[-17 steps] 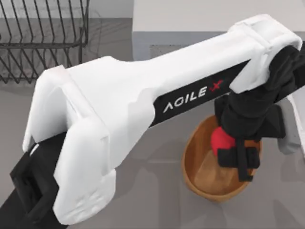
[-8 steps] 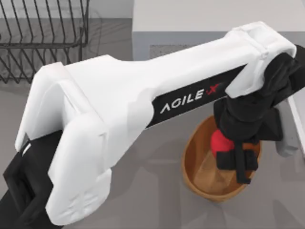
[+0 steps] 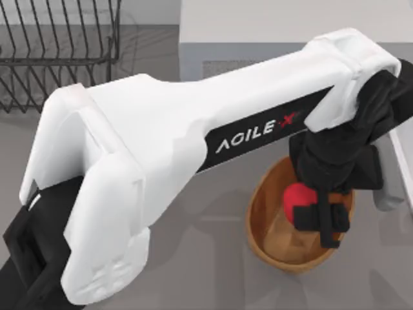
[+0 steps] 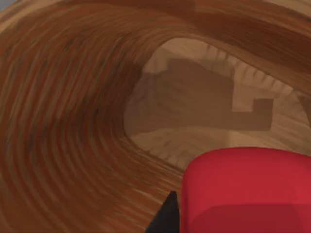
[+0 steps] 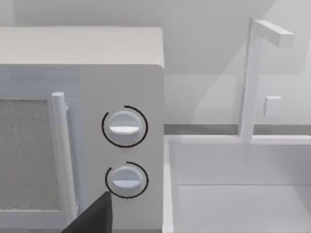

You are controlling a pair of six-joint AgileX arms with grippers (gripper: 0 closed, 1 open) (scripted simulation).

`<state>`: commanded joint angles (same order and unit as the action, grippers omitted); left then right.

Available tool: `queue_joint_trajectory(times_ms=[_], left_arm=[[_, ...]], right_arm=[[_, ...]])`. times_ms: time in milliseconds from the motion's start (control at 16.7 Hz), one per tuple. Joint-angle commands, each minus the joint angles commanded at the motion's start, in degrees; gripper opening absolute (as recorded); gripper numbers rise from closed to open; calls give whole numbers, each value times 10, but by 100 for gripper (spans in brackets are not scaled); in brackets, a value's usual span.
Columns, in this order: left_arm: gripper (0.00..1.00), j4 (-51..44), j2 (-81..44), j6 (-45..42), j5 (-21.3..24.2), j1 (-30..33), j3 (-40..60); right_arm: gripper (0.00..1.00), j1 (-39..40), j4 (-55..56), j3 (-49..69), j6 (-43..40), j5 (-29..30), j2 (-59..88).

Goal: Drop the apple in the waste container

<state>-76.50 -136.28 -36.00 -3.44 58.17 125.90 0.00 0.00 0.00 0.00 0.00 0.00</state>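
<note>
The red apple [image 3: 295, 196] is dropping just over the inside of the waste container [image 3: 263, 219], an oval orange-brown basket at the table's right. My left gripper [image 3: 317, 216] reaches down into the basket's mouth from above and has let go of the apple. In the left wrist view the apple [image 4: 248, 191] sits close up, with one dark fingertip [image 4: 167, 216] beside it and the basket's tan bottom [image 4: 194, 111] below. My right gripper [image 5: 95, 216] is parked facing the microwave.
A black wire rack [image 3: 58, 51] stands at the back left. The grey microwave [image 3: 284, 26] stands at the back behind the basket, its two knobs [image 5: 124, 127] close to the right wrist. A white sink basin [image 5: 238, 189] with a faucet [image 5: 250, 77] lies to the right.
The left arm has shifted slightly, and the apple has come a little lower over the basket, with more of it showing beside the fingers.
</note>
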Motion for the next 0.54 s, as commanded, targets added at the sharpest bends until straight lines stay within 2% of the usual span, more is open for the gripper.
queue_joint_trajectory(times_ms=[180, 540], left_arm=[[98, 0, 0, 0, 0, 0, 0], [100, 0, 0, 0, 0, 0, 0]], right_arm=[[100, 0, 0, 0, 0, 0, 0], [100, 0, 0, 0, 0, 0, 0]])
